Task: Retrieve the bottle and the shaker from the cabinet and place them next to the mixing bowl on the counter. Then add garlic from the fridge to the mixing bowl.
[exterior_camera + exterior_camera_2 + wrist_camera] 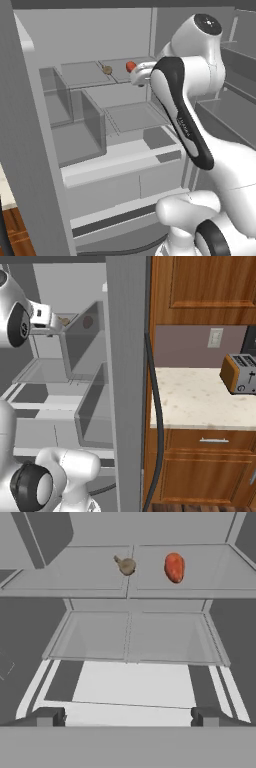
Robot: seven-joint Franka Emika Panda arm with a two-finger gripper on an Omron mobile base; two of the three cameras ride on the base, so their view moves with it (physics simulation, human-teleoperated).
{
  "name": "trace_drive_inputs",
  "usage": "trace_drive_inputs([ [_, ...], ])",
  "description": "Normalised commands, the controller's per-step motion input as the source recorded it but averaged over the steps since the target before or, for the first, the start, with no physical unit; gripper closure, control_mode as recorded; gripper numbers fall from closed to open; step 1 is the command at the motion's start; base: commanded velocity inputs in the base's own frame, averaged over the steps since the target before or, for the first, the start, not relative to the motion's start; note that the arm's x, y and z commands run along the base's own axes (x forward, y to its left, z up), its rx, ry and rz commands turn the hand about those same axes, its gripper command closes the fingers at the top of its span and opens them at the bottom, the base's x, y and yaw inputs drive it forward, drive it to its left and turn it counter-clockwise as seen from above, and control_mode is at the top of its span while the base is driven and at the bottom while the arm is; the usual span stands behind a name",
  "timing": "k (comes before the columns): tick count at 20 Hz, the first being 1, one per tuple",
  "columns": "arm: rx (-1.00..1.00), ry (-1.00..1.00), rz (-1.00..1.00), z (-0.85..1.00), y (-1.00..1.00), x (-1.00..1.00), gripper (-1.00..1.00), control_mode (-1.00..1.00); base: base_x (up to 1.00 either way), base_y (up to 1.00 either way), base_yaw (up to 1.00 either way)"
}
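While the two-finger gripper (128, 716) stands wide apart and empty, a small tan garlic bulb (126, 565) lies at twelve o'clock, an orange-red vegetable (174, 567) beside it at one o'clock.

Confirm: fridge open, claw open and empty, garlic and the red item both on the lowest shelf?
Not quite. The garlic and the red item sit side by side on the upper shelf at the back, above the empty glass shelf, as the hand view shows. The rest holds: the fridge is open, the claw open and empty.
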Motion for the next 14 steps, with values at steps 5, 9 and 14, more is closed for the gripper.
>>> trace_drive_inputs([
  [5, 0.00, -0.01, 0.00, -0.04, 0.07, 0.36, -1.00, -1.00, 0.00, 0.00, 0.00],
  [9, 0.00, -0.11, 0.00, -0.24, 0.13, 0.42, -1.00, -1.00, 0.00, 0.00, 0.00],
  [14, 0.00, -0.03, 0.00, -0.11, 0.15, 0.52, -1.00, -1.00, 0.00, 0.00, 0.00],
])
